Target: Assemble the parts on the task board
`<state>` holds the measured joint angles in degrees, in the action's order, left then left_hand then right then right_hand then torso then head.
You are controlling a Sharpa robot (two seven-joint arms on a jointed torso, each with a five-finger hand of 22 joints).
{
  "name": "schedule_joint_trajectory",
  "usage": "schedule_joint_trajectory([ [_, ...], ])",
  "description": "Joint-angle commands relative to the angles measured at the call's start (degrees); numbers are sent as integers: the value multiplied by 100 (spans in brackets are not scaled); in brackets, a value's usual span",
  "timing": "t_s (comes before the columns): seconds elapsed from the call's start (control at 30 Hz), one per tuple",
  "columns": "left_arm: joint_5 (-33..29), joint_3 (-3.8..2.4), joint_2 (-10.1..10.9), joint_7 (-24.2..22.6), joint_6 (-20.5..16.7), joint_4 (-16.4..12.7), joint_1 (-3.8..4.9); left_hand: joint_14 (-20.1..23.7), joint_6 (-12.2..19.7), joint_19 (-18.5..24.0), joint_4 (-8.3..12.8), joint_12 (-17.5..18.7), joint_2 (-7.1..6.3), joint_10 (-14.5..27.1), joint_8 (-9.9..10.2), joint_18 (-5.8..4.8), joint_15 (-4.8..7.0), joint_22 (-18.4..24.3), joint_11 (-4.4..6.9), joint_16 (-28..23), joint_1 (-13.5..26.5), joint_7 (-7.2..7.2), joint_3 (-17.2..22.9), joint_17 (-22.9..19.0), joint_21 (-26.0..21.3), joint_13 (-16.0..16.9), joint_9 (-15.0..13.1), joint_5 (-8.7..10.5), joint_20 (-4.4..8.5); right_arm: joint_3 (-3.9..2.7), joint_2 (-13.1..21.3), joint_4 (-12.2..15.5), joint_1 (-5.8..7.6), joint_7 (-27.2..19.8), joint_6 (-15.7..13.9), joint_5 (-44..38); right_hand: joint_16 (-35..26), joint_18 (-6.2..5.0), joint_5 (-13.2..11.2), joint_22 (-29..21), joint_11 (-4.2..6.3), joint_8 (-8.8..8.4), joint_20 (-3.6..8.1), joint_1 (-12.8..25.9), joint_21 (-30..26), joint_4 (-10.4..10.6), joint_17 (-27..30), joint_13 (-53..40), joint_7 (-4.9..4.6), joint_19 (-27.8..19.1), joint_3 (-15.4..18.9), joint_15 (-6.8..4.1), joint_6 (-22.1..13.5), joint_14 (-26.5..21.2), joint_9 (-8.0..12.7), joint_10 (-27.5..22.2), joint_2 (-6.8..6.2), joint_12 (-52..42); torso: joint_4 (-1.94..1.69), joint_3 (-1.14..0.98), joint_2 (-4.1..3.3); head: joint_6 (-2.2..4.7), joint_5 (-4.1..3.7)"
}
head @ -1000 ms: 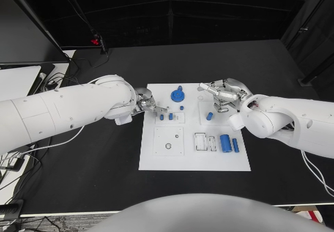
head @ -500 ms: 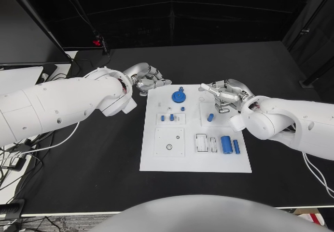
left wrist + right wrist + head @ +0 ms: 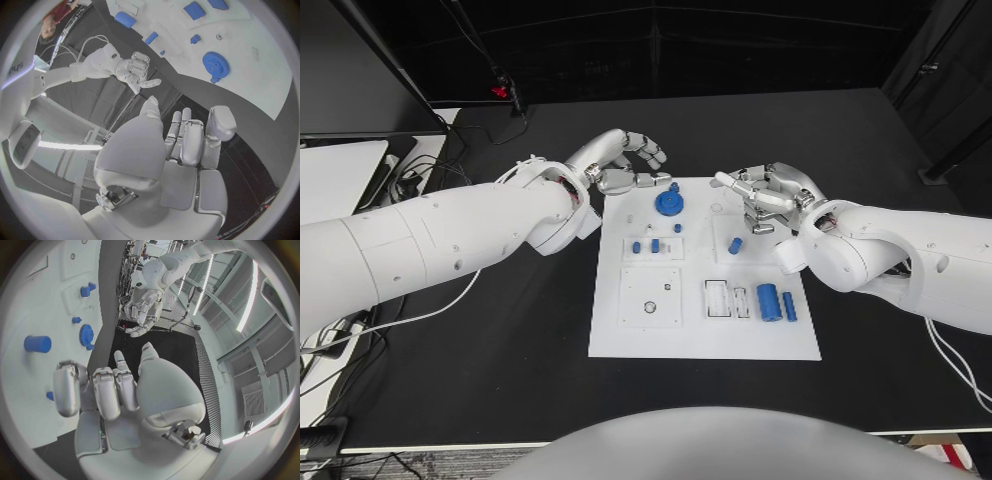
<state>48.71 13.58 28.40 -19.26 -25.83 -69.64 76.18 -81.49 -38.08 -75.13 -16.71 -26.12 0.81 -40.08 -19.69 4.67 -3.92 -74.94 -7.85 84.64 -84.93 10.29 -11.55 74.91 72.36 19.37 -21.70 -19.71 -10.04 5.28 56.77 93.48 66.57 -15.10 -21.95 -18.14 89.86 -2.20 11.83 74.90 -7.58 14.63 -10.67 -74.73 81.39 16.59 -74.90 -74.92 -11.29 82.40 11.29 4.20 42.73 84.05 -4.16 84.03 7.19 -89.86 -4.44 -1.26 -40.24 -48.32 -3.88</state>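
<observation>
The white task board (image 3: 704, 325) lies in the middle of the table. On its far part a blue gear (image 3: 669, 200) sits, also seen as the gear (image 3: 215, 62) and the gear (image 3: 86, 334). Small blue pieces (image 3: 646, 243) stand in an oblong plate, a blue peg (image 3: 736, 242) to their right. Two blue cylinders (image 3: 775, 298) lie at the board's right. My left hand (image 3: 625, 160) hovers past the far left corner, fingers apart and holding nothing. My right hand (image 3: 764, 195) hangs over the far right part, fingers spread, nothing in them.
A white oblong plate with small holes (image 3: 651, 296) and a slotted holder (image 3: 724, 297) lie on the board's near half. Cables (image 3: 408, 160) trail over the black table at the far left. Bare black table surrounds the board.
My left hand has lifted from the board's left side, near the small blue pieces, and swung to beyond the far left corner with its fingers spread. The right hand has barely moved.
</observation>
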Motion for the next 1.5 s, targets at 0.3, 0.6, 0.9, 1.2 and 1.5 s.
schedule_joint_trajectory([
  [0.3,2859,-5,-345,-436,-319,431,-143,-846,-908,-1318,-30,271,-309,-833,462,-414,59,-1437,70,534,-246,-61,768,1499,1588,-1008,917,366,55,-3,-16,28,6,-599,-253,-14,14,-44,0,1134,-37,37,-3,21,11,10,-1510,-1508,-92,3,50,29,-36,595,-9,597,53,-14,-3,1,1,59,-30],
  [0.6,3849,-5,-570,-360,-505,725,-250,-851,-1681,-1487,2,806,-436,-1602,819,-467,164,-1506,211,536,-872,-183,1316,1509,1764,-1592,1294,1029,180,-3,-18,28,6,-687,-289,15,14,145,19,1408,-34,110,-1,51,627,7,-1510,-1508,-90,552,135,27,-67,595,-6,597,85,-14,8,5,4,131,-67],
  [0.9,4420,-6,-774,-196,-390,962,-285,-851,-1802,-1487,4,1131,-473,-1642,1002,-467,178,-1506,231,536,-1019,-227,1536,1509,1764,-1593,1435,1511,204,-3,-15,37,6,-730,-303,24,14,220,11,1510,-35,177,-1,101,861,10,-1510,-1508,-90,760,226,29,-102,595,-1,597,118,-14,0,0,4,145,-95],
  [1.2,4832,-7,-967,-104,-184,1169,-303,-851,-1762,-1487,1,1272,-522,-1551,1116,-467,203,-1506,263,536,-1037,-259,1601,1509,1764,-1589,1509,1616,217,-3,-30,35,6,-725,-309,27,14,220,11,1510,-35,186,-1,106,861,9,-1510,-1508,-91,760,238,29,-112,595,0,597,128,-14,3,3,4,119,-93],
  [1.5,5075,-7,-1066,-134,50,1298,-316,-851,-1775,-1487,4,1295,-531,-1566,1142,-467,225,-1506,296,536,-1057,-295,1635,1509,1764,-1584,1531,1653,226,-3,-35,28,6,-693,-297,27,14,220,11,1510,-35,189,-1,107,861,9,-1510,-1508,-91,760,241,30,-112,595,0,597,131,-14,-5,-2,5,90,-107],
])
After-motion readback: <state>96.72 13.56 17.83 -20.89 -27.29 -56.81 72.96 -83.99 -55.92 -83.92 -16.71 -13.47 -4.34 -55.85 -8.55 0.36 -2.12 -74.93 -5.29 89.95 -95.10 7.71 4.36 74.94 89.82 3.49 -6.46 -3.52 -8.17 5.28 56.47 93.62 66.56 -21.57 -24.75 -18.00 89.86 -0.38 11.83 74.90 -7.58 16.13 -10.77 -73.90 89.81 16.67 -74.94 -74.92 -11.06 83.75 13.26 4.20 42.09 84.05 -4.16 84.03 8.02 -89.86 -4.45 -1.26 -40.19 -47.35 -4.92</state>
